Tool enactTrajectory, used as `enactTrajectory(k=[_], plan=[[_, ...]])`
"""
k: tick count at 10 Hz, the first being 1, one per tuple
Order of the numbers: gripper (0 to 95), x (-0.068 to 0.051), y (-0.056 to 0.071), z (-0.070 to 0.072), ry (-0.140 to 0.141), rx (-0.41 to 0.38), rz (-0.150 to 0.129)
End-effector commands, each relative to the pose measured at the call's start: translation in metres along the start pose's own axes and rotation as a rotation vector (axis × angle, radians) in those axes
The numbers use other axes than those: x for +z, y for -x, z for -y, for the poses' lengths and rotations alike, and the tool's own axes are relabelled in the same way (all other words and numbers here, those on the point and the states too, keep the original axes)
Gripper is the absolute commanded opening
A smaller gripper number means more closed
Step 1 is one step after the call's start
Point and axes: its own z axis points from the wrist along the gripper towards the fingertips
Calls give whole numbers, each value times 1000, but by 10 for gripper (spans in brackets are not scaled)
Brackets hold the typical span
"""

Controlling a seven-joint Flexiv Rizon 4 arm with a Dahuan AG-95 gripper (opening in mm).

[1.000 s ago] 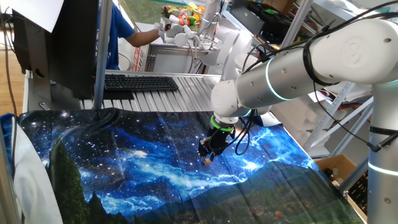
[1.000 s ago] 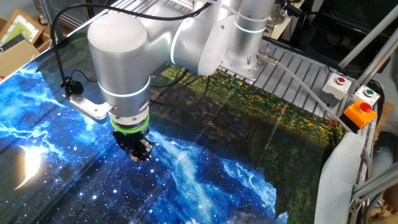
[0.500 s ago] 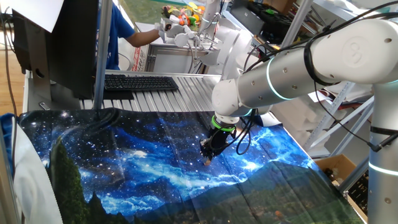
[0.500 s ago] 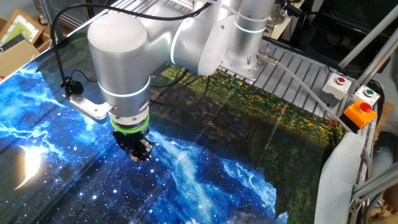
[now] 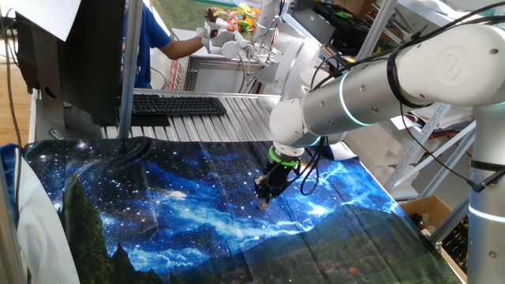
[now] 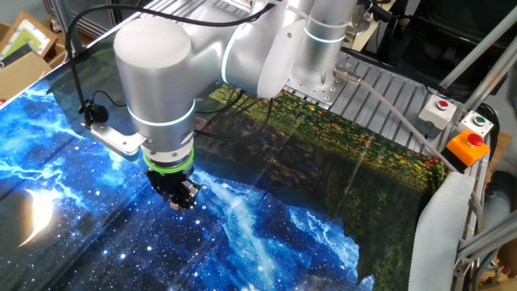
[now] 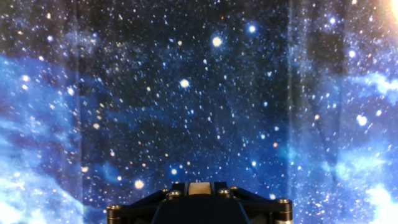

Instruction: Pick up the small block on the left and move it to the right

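Note:
The small block [image 7: 198, 189] is a tiny tan cube held between my gripper's [image 7: 198, 191] black fingers at the bottom of the hand view. In one fixed view the gripper [image 5: 265, 201] hangs just above the starry blue cloth [image 5: 158, 213], with the tan block [image 5: 263, 204] at its tip. In the other fixed view the gripper [image 6: 182, 202] is low over the cloth, and the block shows only as a pale speck at the tips.
A black keyboard [image 5: 177, 105] lies on the metal surface behind the cloth. A dark monitor [image 5: 87, 55] stands at the back left. Button boxes [image 6: 467, 145] sit at the right edge in the other fixed view. A cable [image 6: 73, 56] runs near the arm.
The gripper with the block has shifted very slightly between the earlier frames and now. Nothing else has moved.

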Motion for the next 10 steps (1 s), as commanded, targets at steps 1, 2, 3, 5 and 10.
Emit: enactTrajectory(k=[1, 2, 3, 5, 10], plan=[[0, -7, -3, 1, -2, -1, -1], [0, -10, -4, 2, -2, -1, -3], [0, -13, -5, 2, -2, 0, -6], [0, -21, -8, 3, -3, 10, -8], [0, -63, -7, 5, -20, 32, -33]])
